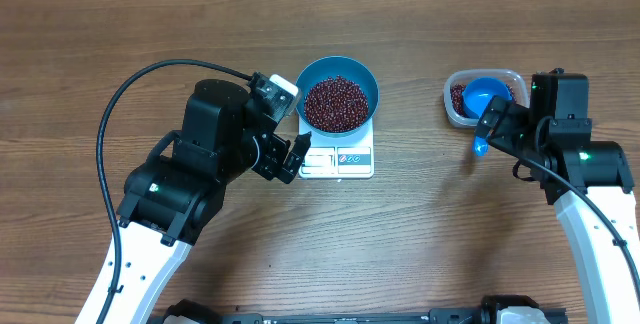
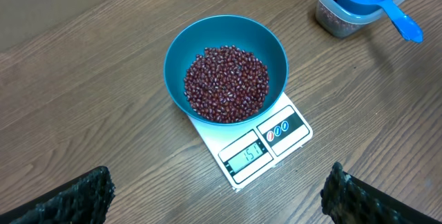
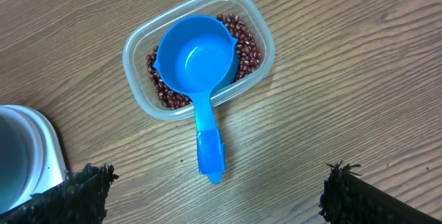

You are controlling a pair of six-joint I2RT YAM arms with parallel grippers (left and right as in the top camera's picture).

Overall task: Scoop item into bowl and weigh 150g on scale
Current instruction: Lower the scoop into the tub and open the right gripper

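Observation:
The blue bowl (image 1: 366, 76) stands on the white scale (image 1: 340, 162), holding a pile of red-brown beans (image 1: 336, 104). In the left wrist view the beans (image 2: 226, 84) cover the floor of the bowl (image 2: 273, 48), and the display of the scale (image 2: 266, 144) is lit. My left gripper (image 1: 297, 157) hangs open just left of the scale, above bare wood, its jaws (image 2: 221, 203) wide apart and empty. My right gripper (image 1: 497, 129) is open over the table beside the tub, with nothing between its fingers (image 3: 217, 196).
A clear plastic tub (image 3: 138, 79) with more beans (image 3: 248, 48) sits at the right. A blue scoop (image 3: 197, 58) rests in it, its handle (image 3: 207, 148) sticking out over the rim toward my right gripper. The same tub (image 1: 510, 76) lies right of the bowl.

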